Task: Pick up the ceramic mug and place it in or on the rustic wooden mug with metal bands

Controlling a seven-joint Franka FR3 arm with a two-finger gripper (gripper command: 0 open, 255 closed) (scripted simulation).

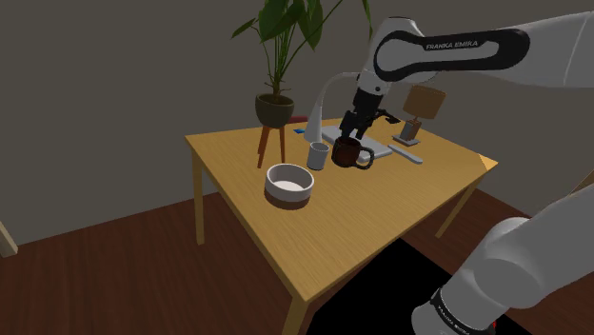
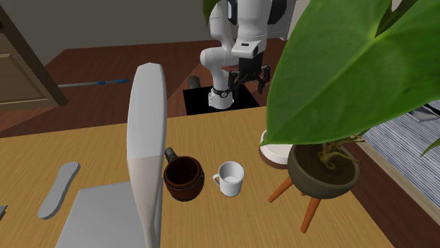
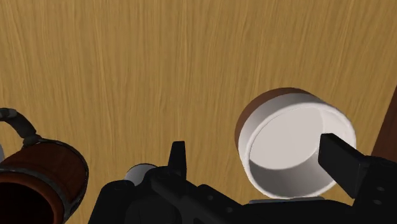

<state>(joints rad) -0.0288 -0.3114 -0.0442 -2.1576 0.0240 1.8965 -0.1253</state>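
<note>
Shoulder view: arm angled down over table (image 1: 381, 211), jaws wide apart, empty.

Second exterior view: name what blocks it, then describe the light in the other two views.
Second exterior view: a big plant leaf and the white lamp loom close in front. Shoulder view: dim room, a black area beside the table. Wrist view: evenly lit wood, no glare.

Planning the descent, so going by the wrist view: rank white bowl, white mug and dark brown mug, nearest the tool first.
1. White round bowl with brown base, seen between the open fingers of the tool.
2. Small white mug, just outside one finger.
3. Dark brown barrel-shaped mug, beyond the white mug.
</note>
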